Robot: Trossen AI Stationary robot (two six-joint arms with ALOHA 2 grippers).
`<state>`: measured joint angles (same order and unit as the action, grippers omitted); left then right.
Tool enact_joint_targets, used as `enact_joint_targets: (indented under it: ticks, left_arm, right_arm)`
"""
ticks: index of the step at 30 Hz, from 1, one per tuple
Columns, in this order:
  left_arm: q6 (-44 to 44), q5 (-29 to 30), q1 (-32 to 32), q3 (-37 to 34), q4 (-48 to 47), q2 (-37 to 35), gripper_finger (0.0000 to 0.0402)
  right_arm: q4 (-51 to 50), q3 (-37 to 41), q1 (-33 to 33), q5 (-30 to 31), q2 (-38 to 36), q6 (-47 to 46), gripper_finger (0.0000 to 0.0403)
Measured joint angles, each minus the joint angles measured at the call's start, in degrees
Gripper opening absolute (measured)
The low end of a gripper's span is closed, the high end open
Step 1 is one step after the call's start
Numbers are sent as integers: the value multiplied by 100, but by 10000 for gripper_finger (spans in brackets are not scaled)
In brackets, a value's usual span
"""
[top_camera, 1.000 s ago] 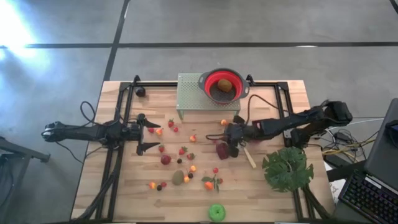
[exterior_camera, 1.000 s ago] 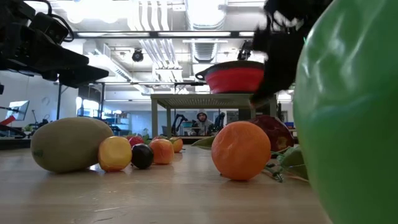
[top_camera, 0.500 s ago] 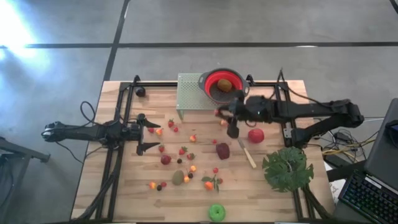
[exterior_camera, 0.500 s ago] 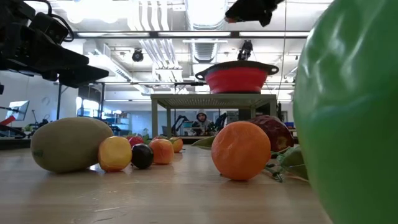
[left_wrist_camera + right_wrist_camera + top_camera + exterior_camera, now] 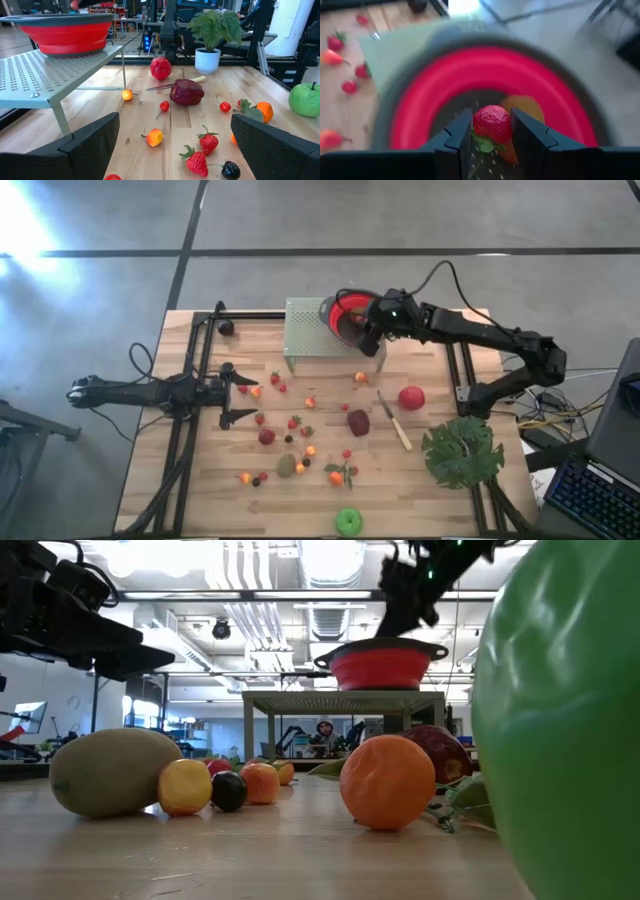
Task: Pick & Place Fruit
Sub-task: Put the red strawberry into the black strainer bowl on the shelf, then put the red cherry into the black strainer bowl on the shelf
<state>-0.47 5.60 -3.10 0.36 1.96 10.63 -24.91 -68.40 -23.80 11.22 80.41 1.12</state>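
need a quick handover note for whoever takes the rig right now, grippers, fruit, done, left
Right gripper: shut on a strawberry, over the red colander on the perforated stand.
Left gripper: open, empty, waiting raised over the table's left side.
Done: one brownish fruit lies in the colander.
Left: drop the strawberry, then move the rest from the table: red apple, dark maroon fruit, green apple, kiwi, strawberries and small orange pieces.
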Motion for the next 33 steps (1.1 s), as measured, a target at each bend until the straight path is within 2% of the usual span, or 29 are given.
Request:
enact_joint_targets:
  ticks: [6, 13, 24, 33]
  left_arm:
    - [-1, 1, -1, -1, 0, 0, 388]
    - [0, 1, 0, 0, -1, 1, 388]
    - [0, 1, -1, 0, -2, 0, 388]
    - [0, 1, -1, 0, -2, 0, 388]
  right_arm:
    - [14, 15, -533, -398, 297, -100, 107]
    - [0, 17, -596, -433, 334, -105, 115]
    - [-28, 17, -611, -422, 332, -244, 188]
    - [-56, -58, -626, -417, 330, -19, 252]
